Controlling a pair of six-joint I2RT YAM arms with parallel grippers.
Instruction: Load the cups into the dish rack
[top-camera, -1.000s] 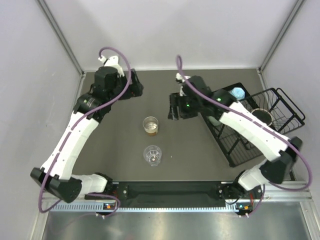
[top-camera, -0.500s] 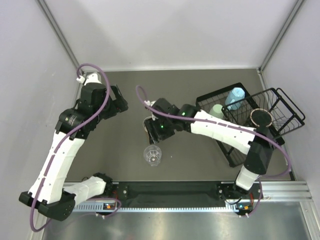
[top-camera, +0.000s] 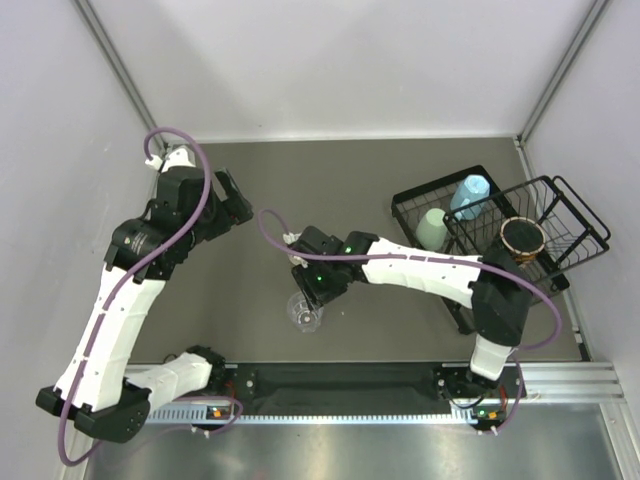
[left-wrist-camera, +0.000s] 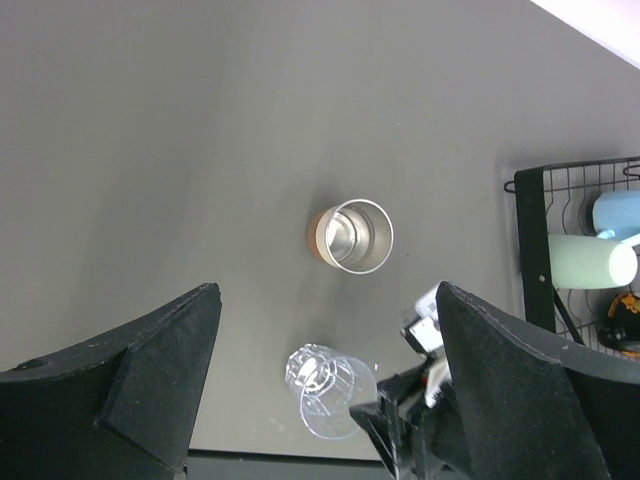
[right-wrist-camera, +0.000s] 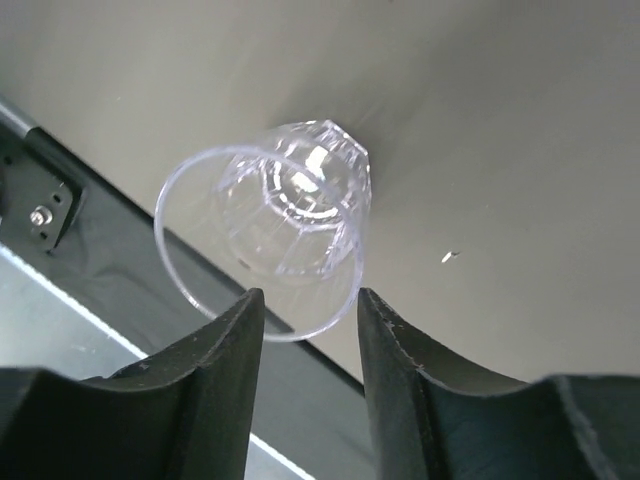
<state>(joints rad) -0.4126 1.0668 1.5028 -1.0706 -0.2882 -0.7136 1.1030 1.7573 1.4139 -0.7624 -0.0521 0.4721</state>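
black fingers (left-wrist-camera: 150, 380) of the left gripper (top-camera: 232, 197) are spread wide with nothing between them. it hangs above the table (top-camera: 390, 335) toward its far left corner, and its wrist camera looks down on both loose cups.

the silver metal cup with a brown base stands upright near the middle of the table, mouth up. from the top camera it is hidden under the right arm.

the clear ribbed cup (top-camera: 305, 314) stands upright a little nearer the near edge, just apart from the metal cup. the right arm reaches across from the right side, and the right gripper (right-wrist-camera: 308, 305) sits low over this cup. its two fingers (right-wrist-camera: 215, 370) are partly apart, and the near part of the cup's rim lies in the gap between them. i cannot tell whether the pads press on the wall or only stand beside it. the cup's base appears to rest on the table.

the black wire dish rack (top-camera: 572, 212) sits at the right edge of the table, toward the far right corner. the mint green tumbler (top-camera: 432, 229) and the light blue mug (top-camera: 470, 195) lie in its flat section, side by side. a dark cup with a brownish rim (top-camera: 522, 240) sits in the raised wire basket further right.
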